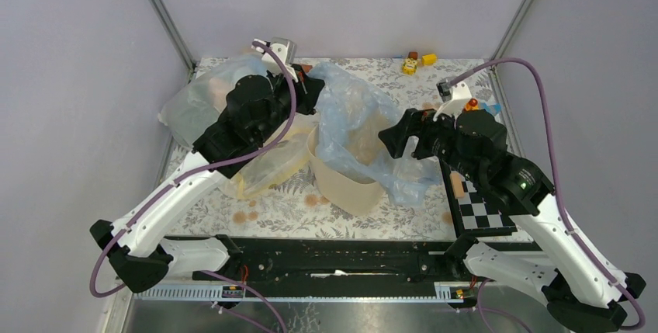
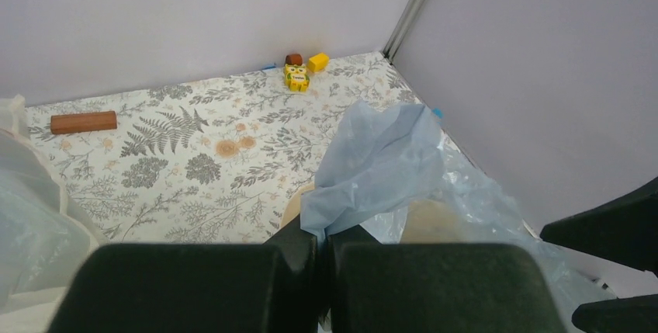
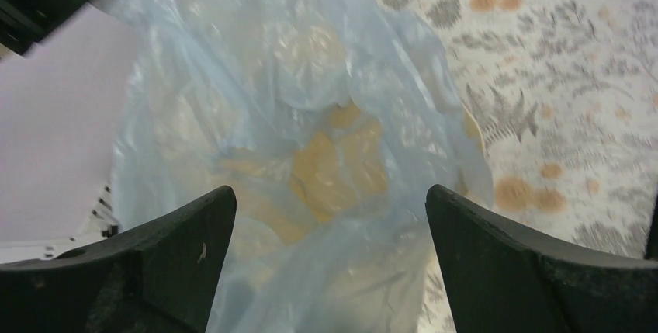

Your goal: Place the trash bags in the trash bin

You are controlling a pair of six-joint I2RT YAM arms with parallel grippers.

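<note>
The pale blue trash bag is draped over and into the cream-beige trash bin, which leans at the table's middle. My left gripper is shut on the bag's far upper edge and holds it up; the left wrist view shows the blue plastic pinched between the closed fingers. My right gripper is open at the bag's right side. In the right wrist view the bag fills the space between the spread fingers, with the beige bin showing through it.
A bulky clear whitish bag and a pale yellow bag lie under the left arm. Small yellow and brown toys sit at the back edge, a brown block at back left. A checkerboard lies at right.
</note>
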